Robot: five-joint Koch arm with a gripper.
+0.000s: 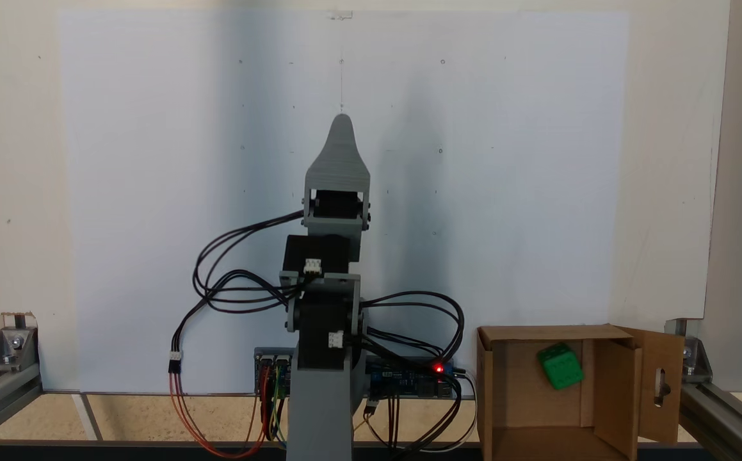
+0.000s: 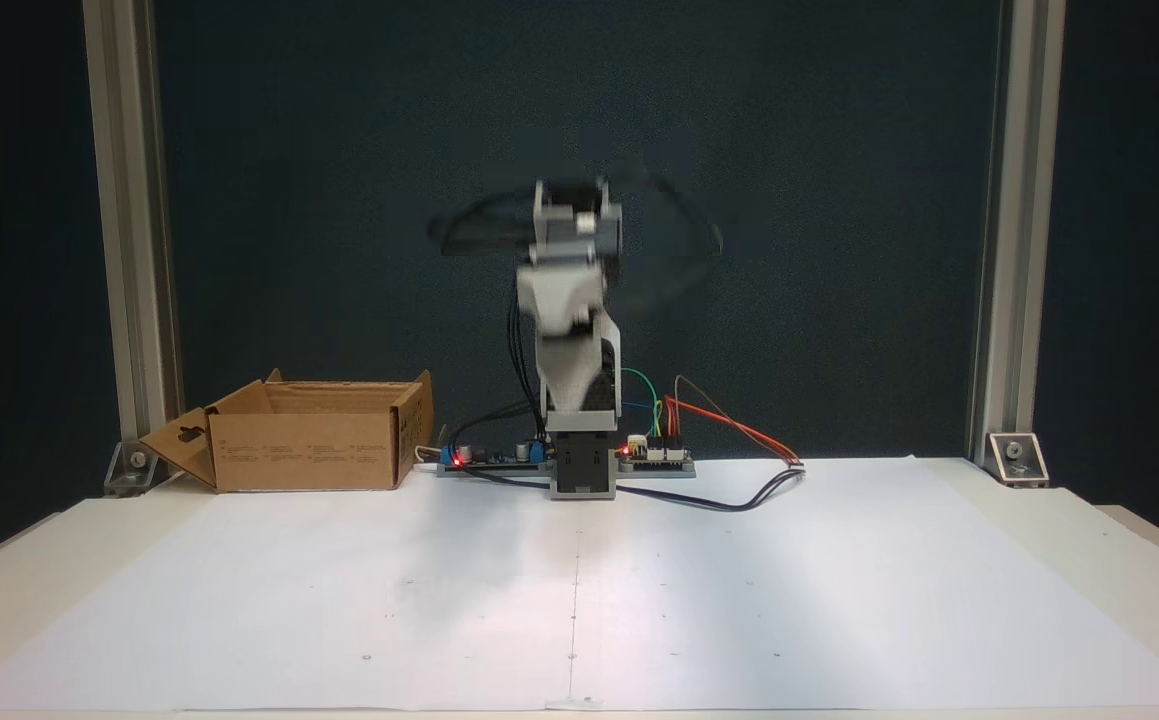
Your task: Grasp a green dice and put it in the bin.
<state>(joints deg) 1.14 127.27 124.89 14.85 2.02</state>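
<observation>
The green dice (image 1: 559,366) lies inside the bin (image 1: 607,390), a brown cardboard box with open flaps, one of them with a slot cut-out. In a fixed view the bin is at the lower right, beside the arm's base. In the other fixed view the bin (image 2: 309,450) stands to the left of the base and its walls hide the dice. The gripper (image 1: 342,123) points away from the base over the white paper, well apart from the bin. A single grey tip shows, with nothing seen in it. The arm (image 2: 571,300) is blurred with motion.
A white paper sheet (image 2: 579,590) covers the table in front of the arm. Circuit boards (image 2: 654,460) and loose cables (image 1: 230,288) lie around the base. Aluminium frame posts (image 2: 999,230) stand at both sides.
</observation>
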